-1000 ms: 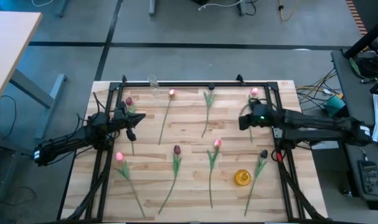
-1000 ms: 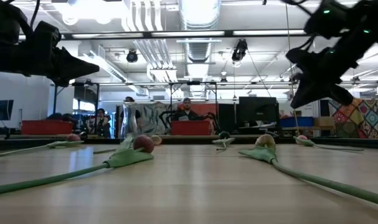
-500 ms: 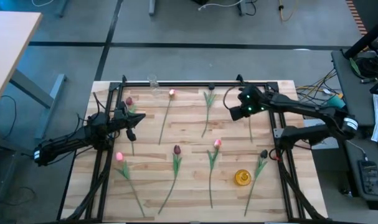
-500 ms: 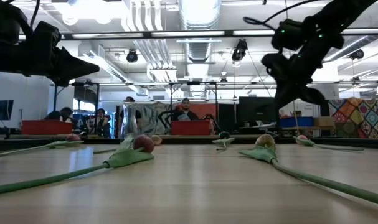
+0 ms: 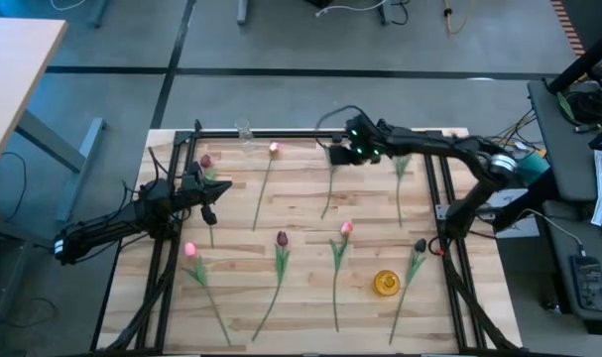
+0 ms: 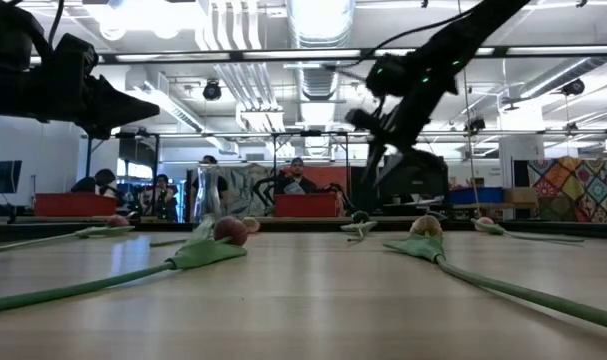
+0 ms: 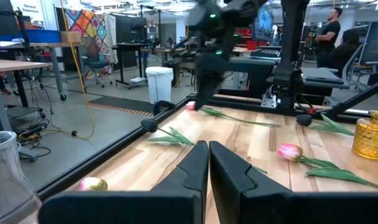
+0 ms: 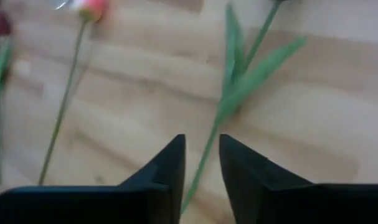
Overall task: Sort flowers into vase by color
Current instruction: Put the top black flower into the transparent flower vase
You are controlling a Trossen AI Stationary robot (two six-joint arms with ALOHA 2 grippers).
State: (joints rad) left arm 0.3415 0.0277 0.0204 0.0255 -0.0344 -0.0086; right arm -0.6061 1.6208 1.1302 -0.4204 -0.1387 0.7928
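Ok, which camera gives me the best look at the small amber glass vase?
The high view: the small amber glass vase stands fully visible near the table's right front. The left wrist view catches it partly, cut off at the frame edge. The low and right wrist views don't show it.

The left gripper (image 7: 208, 163) has its 2 dark fingers (image 7: 190, 168) pressed together, with nothing between them. Just ahead of the fingertips a pink tulip (image 7: 290, 151) lies on the wooden table (image 7: 263, 134). Farther ahead the right arm (image 7: 217, 25) hangs over another flower (image 7: 229, 116). A yellow glass vase (image 7: 371, 135) stands off to one side, a clear glass vase (image 7: 7, 180) close at the other side.
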